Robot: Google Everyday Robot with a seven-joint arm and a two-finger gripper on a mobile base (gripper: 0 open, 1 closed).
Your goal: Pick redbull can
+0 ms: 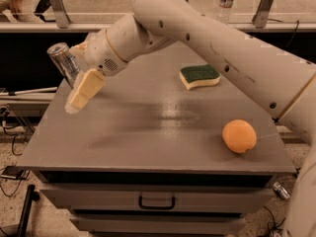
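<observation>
Camera view: gripper (81,87) against the tilted can (64,63) at the table's (148,137) left edge; grip cannot be told, lift outstanding.

Arm (222,48), one, white: entered from the right edge of the view, its thick link slanted up and leftward to a bend near the top centre, from which the forearm is angled down to the left. Wrist (106,58): a rounded white housing, set at the forearm's end and turned downward. Pincer (81,90): cream-coloured, carried over the left part of the table (148,132), pointed down and to the left.
</observation>
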